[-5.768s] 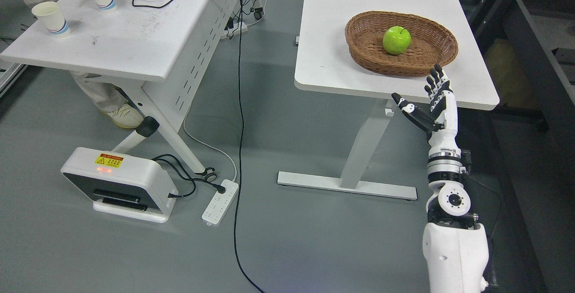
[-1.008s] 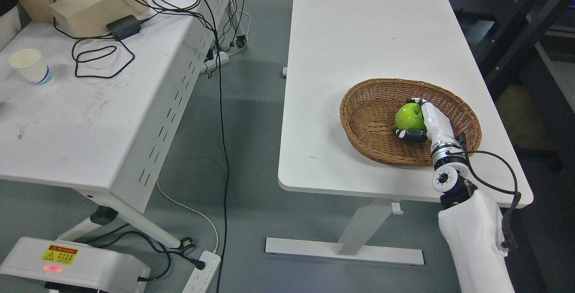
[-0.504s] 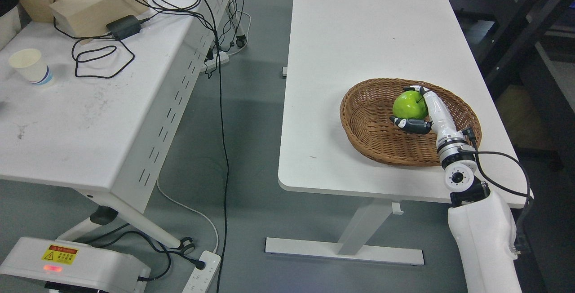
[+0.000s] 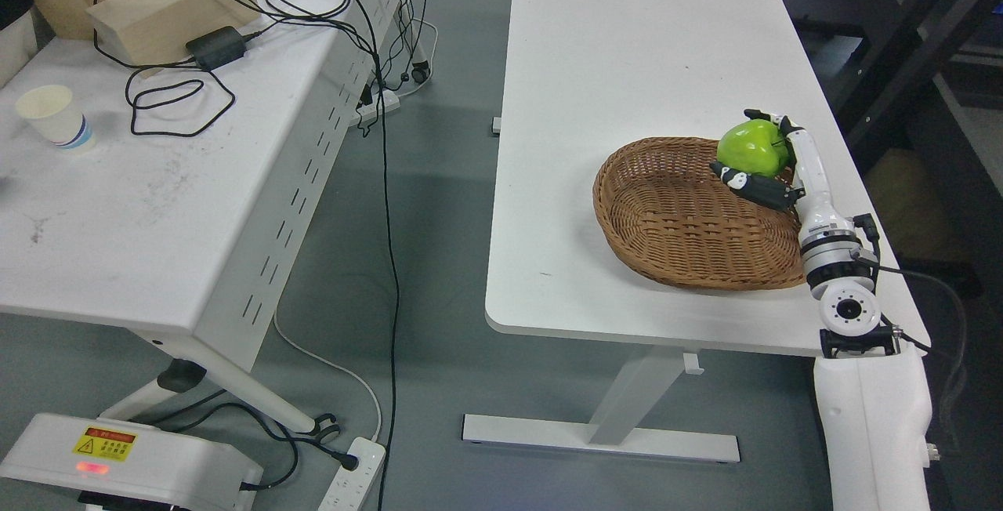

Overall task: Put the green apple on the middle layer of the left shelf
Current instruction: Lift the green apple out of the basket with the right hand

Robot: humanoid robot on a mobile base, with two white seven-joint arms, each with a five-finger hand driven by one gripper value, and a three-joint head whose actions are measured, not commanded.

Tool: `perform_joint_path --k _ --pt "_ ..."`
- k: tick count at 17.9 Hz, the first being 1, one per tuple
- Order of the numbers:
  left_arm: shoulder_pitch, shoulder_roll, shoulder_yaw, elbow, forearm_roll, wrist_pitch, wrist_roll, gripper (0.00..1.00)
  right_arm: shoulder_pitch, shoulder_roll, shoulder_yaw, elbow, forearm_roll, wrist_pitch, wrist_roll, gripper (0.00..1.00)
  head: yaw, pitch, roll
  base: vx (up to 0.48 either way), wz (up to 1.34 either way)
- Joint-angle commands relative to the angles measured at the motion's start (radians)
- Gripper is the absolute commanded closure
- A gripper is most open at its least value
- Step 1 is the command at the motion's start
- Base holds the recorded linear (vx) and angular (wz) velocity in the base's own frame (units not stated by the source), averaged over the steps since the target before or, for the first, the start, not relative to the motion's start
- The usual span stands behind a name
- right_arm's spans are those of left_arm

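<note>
Apple (image 4: 754, 147) now lifted clear of basket (image 4: 674, 221), up and toward far right rim vs half sec ago; arm swung out right w/ it. Right hand (image 4: 764, 158) wrapped round apple: thumb under, fingers (image 4: 762, 114) curled over top, firm hold by look of it. Forearm angled up from lower right, wrist cocked inward. Pick done, approx. Left to do: carry to left shelf, set on middle layer. That shelf not in sight. Left arm not visible.

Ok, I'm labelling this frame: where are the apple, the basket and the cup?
apple (image 4: 752, 146), head view, its green skin.
basket (image 4: 627, 217), head view, left wall.
cup (image 4: 53, 121), head view, its side.
</note>
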Motion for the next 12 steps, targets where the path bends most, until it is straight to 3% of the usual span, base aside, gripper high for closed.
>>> perform_joint_path --k 1,12 --pt "0.000 0.017 0.000 0.000 0.000 0.000 0.001 0.00 0.020 -0.015 -0.106 -0.096 -0.094 -0.004 0.002 0.98 0.0000 0.000 0.000 0.000 0.00" --pt "0.000 0.017 0.000 0.000 0.000 0.000 -0.001 0.00 0.074 0.000 -0.131 -0.090 -0.340 0.025 0.136 0.98 0.0000 0.000 0.000 -0.010 0.00"
